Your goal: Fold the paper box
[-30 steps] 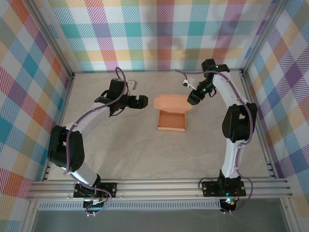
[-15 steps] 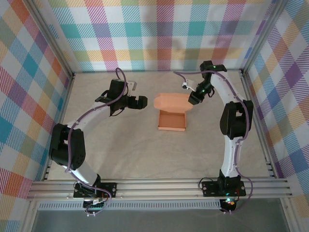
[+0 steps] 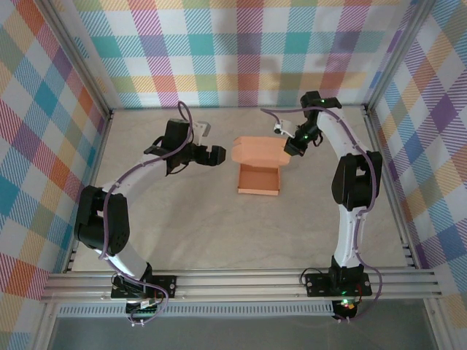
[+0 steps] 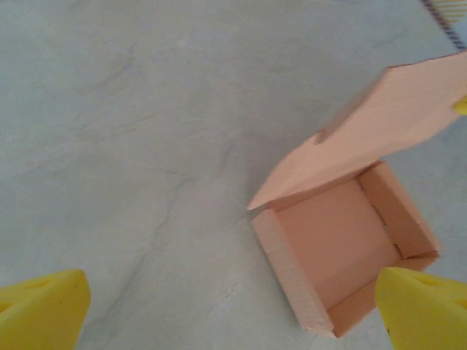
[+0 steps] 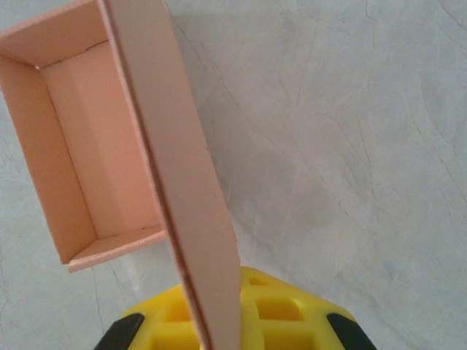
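the grey marbled worktop [image 3: 219, 226] spreads under both my arms. the paper box [image 3: 259, 182] sits on it toward the far side, a shallow salmon tray with its lid flap [image 3: 259, 151] raised and leaning. my right end effector [image 3: 291, 148] is pressed together on the flap's right-hand end, pinching the card. my left end effector [image 3: 214, 154] hovers just left of the box, apart from it, yellow fingers [image 4: 40, 310] spread wide

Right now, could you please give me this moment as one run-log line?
paper box: tray formed, lid raised | right gripper: shut on lid edge | left gripper: open, off the box
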Robot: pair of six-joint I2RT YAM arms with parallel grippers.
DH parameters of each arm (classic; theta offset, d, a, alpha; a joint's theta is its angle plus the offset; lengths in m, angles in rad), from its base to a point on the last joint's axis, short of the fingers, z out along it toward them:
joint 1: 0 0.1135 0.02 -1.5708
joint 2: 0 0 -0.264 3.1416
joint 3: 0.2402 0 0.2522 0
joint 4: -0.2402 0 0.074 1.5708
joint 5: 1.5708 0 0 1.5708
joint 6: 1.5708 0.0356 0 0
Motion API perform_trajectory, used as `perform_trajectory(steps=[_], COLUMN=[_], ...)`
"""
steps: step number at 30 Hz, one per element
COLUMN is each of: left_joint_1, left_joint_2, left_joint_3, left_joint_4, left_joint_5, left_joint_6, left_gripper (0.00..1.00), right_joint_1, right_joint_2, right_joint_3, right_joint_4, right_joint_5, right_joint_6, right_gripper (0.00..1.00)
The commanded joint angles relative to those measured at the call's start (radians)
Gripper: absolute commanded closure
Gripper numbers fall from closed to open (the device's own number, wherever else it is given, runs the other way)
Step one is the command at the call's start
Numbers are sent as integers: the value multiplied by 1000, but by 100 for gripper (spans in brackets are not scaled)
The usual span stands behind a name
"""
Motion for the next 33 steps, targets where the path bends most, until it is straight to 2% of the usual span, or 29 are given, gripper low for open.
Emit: perform_trajectory(steps=[1,5,9,14,22,25,27,31,33], left_joint_1=[2,-10,-11,-13,-42,-50,-51,-51,-51], left_joint_2=[-11,39,125,251,332,346,347,336,332], left_joint_3=[43,167,328,526,604,614,618,613,609], left_joint_4=[-44,-269,-479,-706,-826,-842,-842,-834,-831], left_joint_5=[181,255,310,278,210,197,202,196,197], left_joint_6=[212,394,533,632,661,662,662,656,652], left_gripper=[0,5,22,46,69,72,79,97,100], right_joint_1=[30,58,85,109,111,112,113,113,115], right_joint_2=[-72,-100,-99,-91,-77,-66,-65,-65,-66], right_joint_3=[-34,-65,-74,-65,-47,-30,-27,-29,-31], right_joint_4=[-5,-4,-9,-12,-15,-29,-32,-33,-31], right_joint_5=[-29,-48,-63,-74,-74,-75,-74,-71,-69], right_joint_6=[-33,-48,-55,-52,-42,-41,-41,-36,-34], right_gripper=[100,100,100,100,100,100,100,100,100])
